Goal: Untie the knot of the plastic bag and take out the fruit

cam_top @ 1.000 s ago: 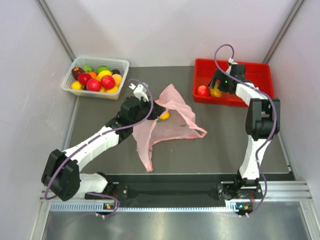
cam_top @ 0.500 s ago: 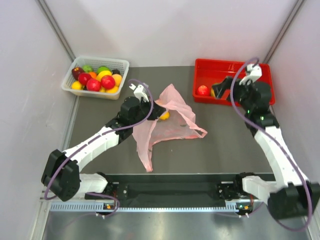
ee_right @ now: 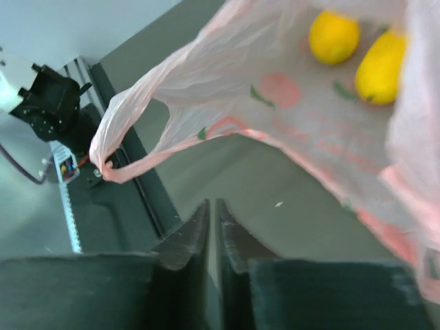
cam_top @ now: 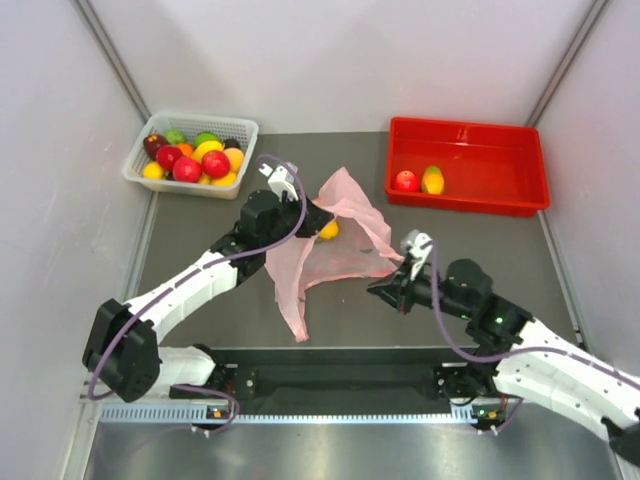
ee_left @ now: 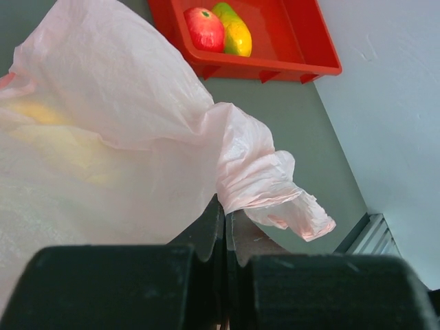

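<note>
The right arm has been brought back from the red rectangular plastic tray [cam_top: 490, 165], which stands beyond and to the right of the thin translucent pink plastic bag [cam_top: 345, 262]. The right hand [cam_top: 384, 290] is now placed just beside the bag's near right edge, its fingers pressed together with nothing between them. A yellow-orange-green toy mango [cam_top: 433, 180] has been left in the tray, next to the red toy apple [cam_top: 406, 181]. Two fruits are therefore judged extracted, and a third pick is judged to be in preparation.

The pink plastic bag is held up at its far left edge by the left hand [ee_left: 225, 214], which is clamped on the film. Two yellow toy fruits [ee_right: 334, 36] [ee_right: 379, 69] are seen inside the bag. A handle loop [ee_right: 117, 144] hangs loose on the bag's near side, and no knot can be discerned.

Plain pale walls [cam_top: 330, 60] enclose the cell. The bag is supported on a matte grey tabletop [cam_top: 460, 250]. A white mesh basket [cam_top: 200, 118] of mixed toy fruit stands beyond and to the left of the bag, well apart from it.
</note>
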Controlling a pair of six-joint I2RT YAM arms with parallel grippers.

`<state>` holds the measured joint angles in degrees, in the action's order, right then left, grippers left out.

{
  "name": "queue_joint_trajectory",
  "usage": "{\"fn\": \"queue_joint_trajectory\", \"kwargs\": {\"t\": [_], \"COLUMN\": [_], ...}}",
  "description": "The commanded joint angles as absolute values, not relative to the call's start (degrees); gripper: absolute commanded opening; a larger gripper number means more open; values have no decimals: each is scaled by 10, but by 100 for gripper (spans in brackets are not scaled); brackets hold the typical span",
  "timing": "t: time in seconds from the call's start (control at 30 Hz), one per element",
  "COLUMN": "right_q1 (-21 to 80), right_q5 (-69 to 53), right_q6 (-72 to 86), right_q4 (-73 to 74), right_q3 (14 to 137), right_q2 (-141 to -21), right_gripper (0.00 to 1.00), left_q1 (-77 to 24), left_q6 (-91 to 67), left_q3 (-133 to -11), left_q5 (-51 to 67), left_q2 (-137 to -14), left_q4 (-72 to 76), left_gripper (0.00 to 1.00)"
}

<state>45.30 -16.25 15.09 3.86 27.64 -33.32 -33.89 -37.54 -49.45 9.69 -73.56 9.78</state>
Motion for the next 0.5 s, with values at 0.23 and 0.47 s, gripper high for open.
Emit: {"fn": "queue_joint_trajectory", "kwargs": {"t": [0.23, 0.47], "right_q1": [563, 563], "right_q5": [89, 228], "right_q6": [137, 119], "right_q4": [-205, -375], "right_q3": [356, 412], "right_q2": [-696, -867], "right_gripper": [0, 40], "left_q1": [-357, -373], "left_q6": [-381, -382], "left_q3": [-542, -554], "left_q5": [105, 109], "left_q2": [-733, -727], "left_q4": [93, 76], "left_gripper": [0, 0]}}
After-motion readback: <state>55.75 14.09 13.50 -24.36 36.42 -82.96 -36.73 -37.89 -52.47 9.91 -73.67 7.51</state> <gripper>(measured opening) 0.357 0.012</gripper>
